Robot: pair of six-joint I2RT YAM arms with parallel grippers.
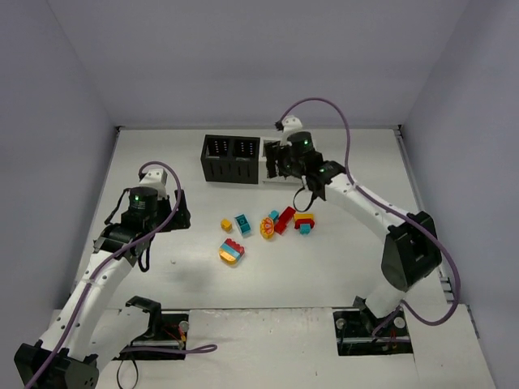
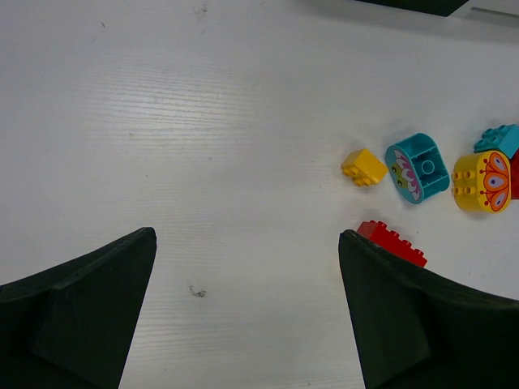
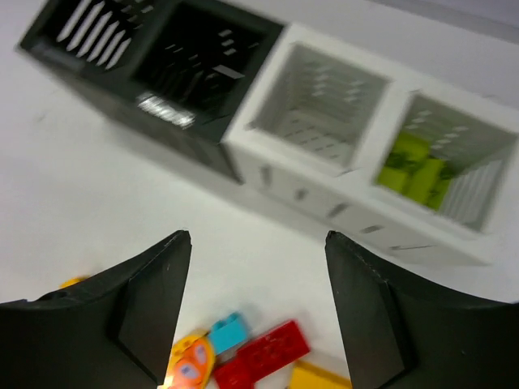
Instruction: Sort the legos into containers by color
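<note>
The containers are a joined row of two black bins (image 1: 231,158) and two white bins (image 1: 264,156) at the back of the table. In the right wrist view the black bins (image 3: 162,57) look empty, and the far-right white bin (image 3: 454,162) holds green legos (image 3: 413,166). Loose legos lie mid-table: a small yellow brick (image 1: 226,224), a teal one (image 1: 242,224), a round yellow one (image 1: 267,228), a red one (image 1: 285,220), a red-yellow-teal clump (image 1: 304,222) and a multicolour clump (image 1: 232,251). My right gripper (image 3: 258,237) is open and empty, over the white bins. My left gripper (image 2: 247,233) is open and empty, left of the bricks.
The table (image 1: 162,275) is white, with grey walls on three sides. In the left wrist view the yellow brick (image 2: 363,168), the teal brick (image 2: 418,168) and the round yellow brick (image 2: 482,181) lie to the upper right, and a red brick (image 2: 389,239) sits behind the right finger.
</note>
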